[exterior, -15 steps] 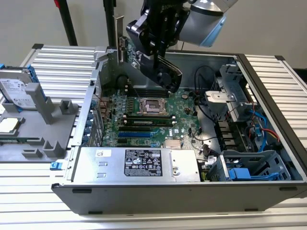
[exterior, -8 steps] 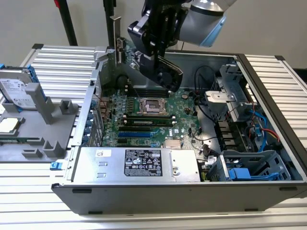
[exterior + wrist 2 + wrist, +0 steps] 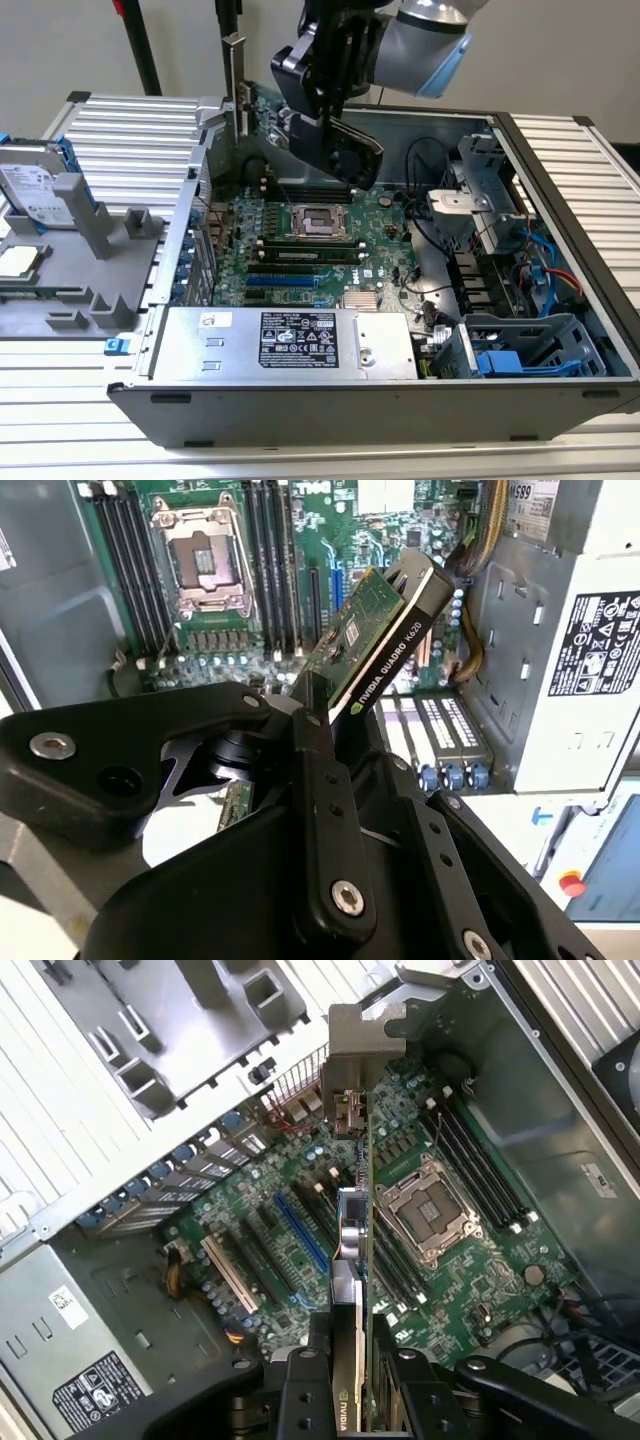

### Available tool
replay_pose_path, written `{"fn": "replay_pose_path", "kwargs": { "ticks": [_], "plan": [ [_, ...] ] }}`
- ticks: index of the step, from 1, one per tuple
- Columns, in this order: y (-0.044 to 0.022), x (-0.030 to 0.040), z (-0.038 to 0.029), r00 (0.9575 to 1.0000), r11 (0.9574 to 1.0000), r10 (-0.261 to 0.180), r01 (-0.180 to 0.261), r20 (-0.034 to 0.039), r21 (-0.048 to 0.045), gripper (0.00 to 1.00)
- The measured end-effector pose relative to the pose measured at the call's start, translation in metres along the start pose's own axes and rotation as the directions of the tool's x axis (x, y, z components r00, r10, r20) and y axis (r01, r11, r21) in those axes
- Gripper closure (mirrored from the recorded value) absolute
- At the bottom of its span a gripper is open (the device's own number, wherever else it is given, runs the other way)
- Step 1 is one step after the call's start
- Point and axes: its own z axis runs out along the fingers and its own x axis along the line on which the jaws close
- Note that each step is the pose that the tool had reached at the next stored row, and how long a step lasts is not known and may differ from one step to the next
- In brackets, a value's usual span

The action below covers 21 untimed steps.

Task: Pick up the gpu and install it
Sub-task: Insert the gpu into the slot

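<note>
The gpu (image 3: 260, 105) is a green card with a black shroud, and its silver bracket (image 3: 236, 70) stands upright at the exterior view's left. My gripper (image 3: 305, 120) is shut on it, holding it in the air above the open computer case. In the first wrist view the gpu (image 3: 352, 1220) appears edge-on, running from my gripper (image 3: 350, 1365) out to the bracket (image 3: 350, 1050), over the motherboard (image 3: 300, 1160) and beside the blue slot (image 3: 300, 1230). The second wrist view shows the gpu (image 3: 385, 630) clamped between the fingers (image 3: 315, 750).
The motherboard (image 3: 300, 250) lies flat in the case with a CPU socket (image 3: 318, 222) and blue slots (image 3: 285, 282). A power supply (image 3: 290, 340) fills the near side. A drive cage (image 3: 480, 190) and cables sit at the right. A hard drive (image 3: 35, 190) rests on a grey fixture outside the case.
</note>
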Motion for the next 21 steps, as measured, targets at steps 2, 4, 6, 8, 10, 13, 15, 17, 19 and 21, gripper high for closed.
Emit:
{"fn": "replay_pose_path", "kwargs": {
  "ticks": [2,4,6,8,10,13,15,17,19,21],
  "plan": [
    [0.0000,0.0000,0.0000,0.9998,0.9998,-0.021,0.021,-0.0013,-0.0003,1.00],
    [0.0000,0.0000,0.0000,0.9991,0.9992,-0.041,0.041,-0.0025,-0.0006,1.00],
    [0.0000,0.0000,0.0000,0.9981,0.9981,-0.062,0.062,-0.0038,-0.0009,1.00],
    [0.0000,0.0000,0.0000,0.9966,0.9966,-0.082,0.082,-0.0049,-0.0012,1.00],
    [0.0000,0.0000,0.0000,0.9947,0.9948,-0.102,0.102,-0.0062,-0.0016,1.00],
    [0.0000,0.0000,0.0000,0.9911,0.9911,-0.133,0.133,-0.0080,-0.0023,1.00],
    [0.0000,0.0000,0.0000,0.9883,0.9883,-0.152,0.152,-0.0092,-0.0027,1.00],
    [0.0000,0.0000,0.0000,0.9850,0.9850,-0.172,0.172,-0.0103,-0.0031,1.00],
    [0.0000,0.0000,0.0000,0.9814,0.9814,-0.192,0.192,-0.0115,-0.0036,1.00],
    [0.0000,0.0000,0.0000,0.9774,0.9775,-0.211,0.211,-0.0126,-0.0041,1.00]
  ]
}}
